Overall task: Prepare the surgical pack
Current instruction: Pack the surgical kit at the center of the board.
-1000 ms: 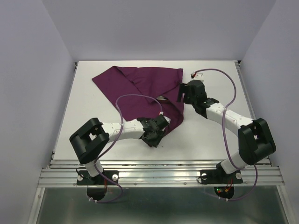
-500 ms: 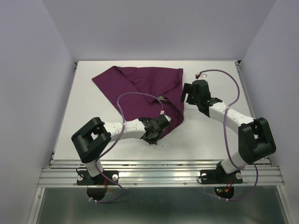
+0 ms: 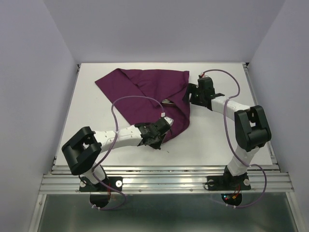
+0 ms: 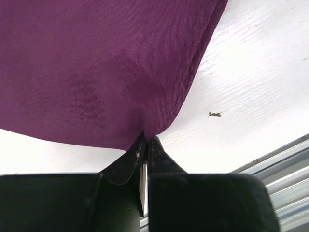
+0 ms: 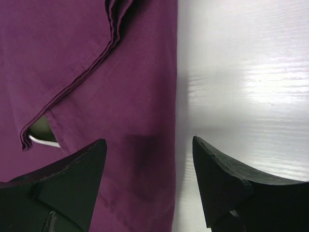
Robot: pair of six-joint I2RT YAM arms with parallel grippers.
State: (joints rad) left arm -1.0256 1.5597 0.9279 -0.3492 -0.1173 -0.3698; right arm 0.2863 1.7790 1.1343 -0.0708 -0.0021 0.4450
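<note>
Left gripper (image 4: 146, 140) is clamped on the near corner of the cloth (image 4: 96, 63), which lies loosely folded on the table (image 3: 212, 140), a tray (image 5: 41, 141) peeking from under a flap. Right gripper (image 5: 149, 145) hangs with jaws apart over the cloth's right edge. Soft, light and limp, the cloth should be taken by corners or hems, or it will likely sag and bunch.

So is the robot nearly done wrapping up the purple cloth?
Partway, I think. Done: the cloth is already folded over the tray, which only peeks out of a gap. In hand: the left fingers pinch the cloth's near corner, and the right fingers hang open over its right edge. Left: closing that gap and folding in the loose far corners.
</note>
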